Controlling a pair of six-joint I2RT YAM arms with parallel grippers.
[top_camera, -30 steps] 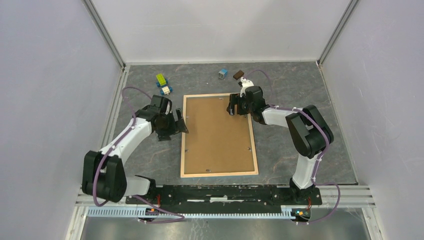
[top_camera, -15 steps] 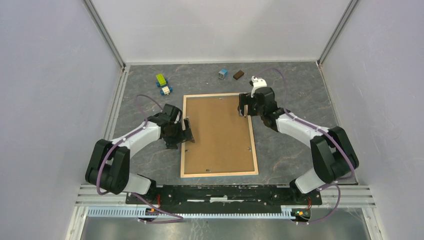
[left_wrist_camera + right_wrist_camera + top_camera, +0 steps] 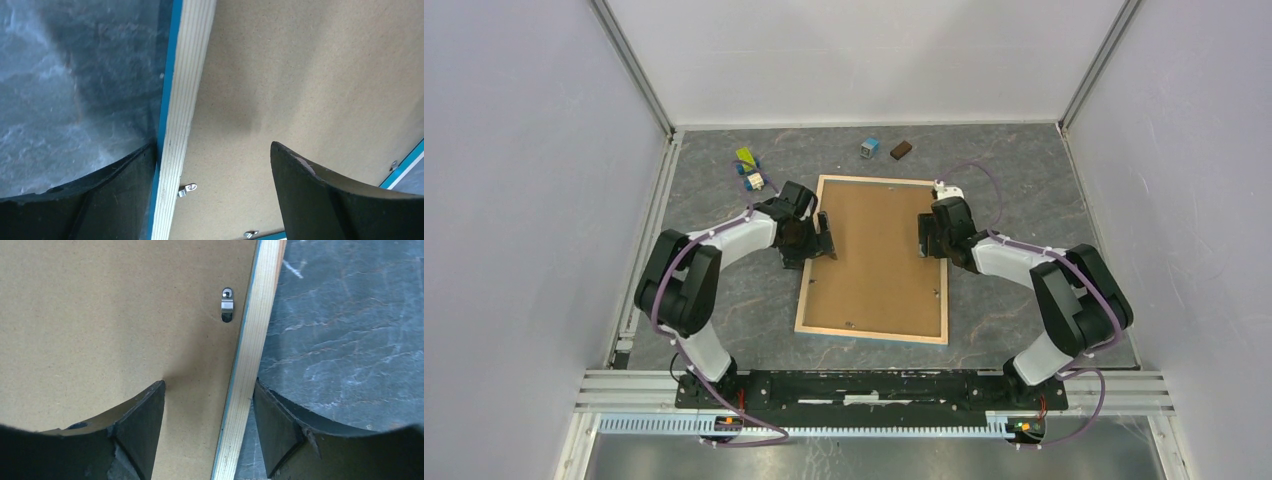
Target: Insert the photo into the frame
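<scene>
top view: the frame (image 3: 871, 336) lies flat on the table (image 3: 1024, 180), back side up, in the middle. its long side runs from near to far, with the far end turned a little to the right. a brown board (image 3: 879, 260) fills it. the photo cannot be seen in any view. the left pincer (image 3: 819, 235) is at the left long edge, toward the far end. the right pincer (image 3: 929, 238) is at the right long edge, just across from it. each arm is at its own side, so neither is nearer. some small blocks (image 3: 752, 181) sit near the far left corner and two more past the far edge, all apart from the frame. nothing stands between the pincers and the frame.

left wrist view: the left pincer (image 3: 212, 150) is spread wide. one finger is on the outer side of the wood edge (image 3: 182, 100) and the other is over the board. a small metal clip (image 3: 187, 189) sits just inside the edge.

right wrist view: the right pincer (image 3: 209, 390) is spread too, with the wood edge between its fingers. it pinches nothing. another clip (image 3: 227, 304) lies farther along the edge.
</scene>
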